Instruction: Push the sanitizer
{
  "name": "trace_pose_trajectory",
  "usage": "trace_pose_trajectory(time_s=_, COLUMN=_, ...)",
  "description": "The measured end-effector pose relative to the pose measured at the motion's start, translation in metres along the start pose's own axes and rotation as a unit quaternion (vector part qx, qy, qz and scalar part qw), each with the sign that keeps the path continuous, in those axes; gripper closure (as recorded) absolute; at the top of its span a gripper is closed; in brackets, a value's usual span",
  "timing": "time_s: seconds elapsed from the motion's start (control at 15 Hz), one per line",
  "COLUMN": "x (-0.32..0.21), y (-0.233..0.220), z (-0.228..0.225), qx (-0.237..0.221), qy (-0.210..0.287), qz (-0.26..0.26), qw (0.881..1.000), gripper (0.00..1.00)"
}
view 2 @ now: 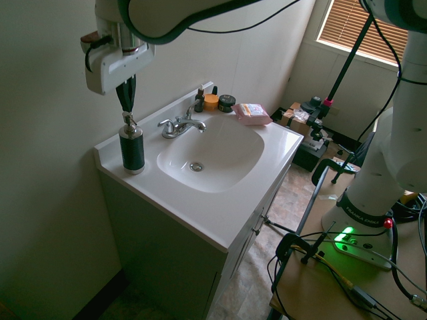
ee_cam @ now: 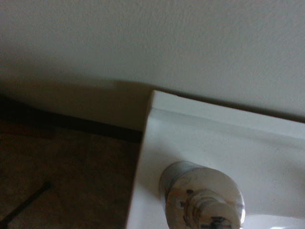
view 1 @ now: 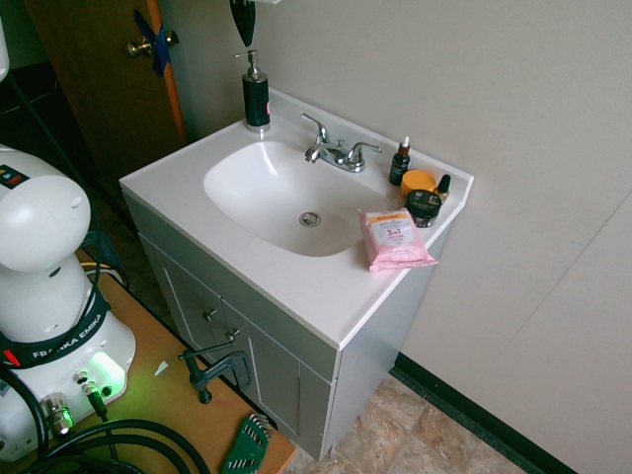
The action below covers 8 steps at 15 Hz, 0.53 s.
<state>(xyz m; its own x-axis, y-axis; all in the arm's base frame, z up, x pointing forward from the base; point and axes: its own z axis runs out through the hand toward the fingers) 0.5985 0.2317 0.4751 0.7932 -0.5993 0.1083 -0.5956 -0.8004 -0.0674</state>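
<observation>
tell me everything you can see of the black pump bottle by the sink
The pump bottle is a tall, upright black cylinder with a shiny silver pump head and silver base, a bit of red on its label. It stands on the countertop beside the basin. The closed gripper is right above its pump; whether they touch is unclear.
</observation>
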Motion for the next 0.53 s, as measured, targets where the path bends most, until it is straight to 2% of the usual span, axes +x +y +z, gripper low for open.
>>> trace_pose_trajectory(time_s=0.27, x=0.017, y=0.089, z=-0.041, qx=0.009, qy=0.0, qz=0.032, qw=0.999, gripper=0.0)
trace_pose_trajectory(time_s=0.53, x=0.009, y=0.169, z=-0.03, qx=0.009, qy=-0.015, qz=0.062, qw=0.998, gripper=0.0)
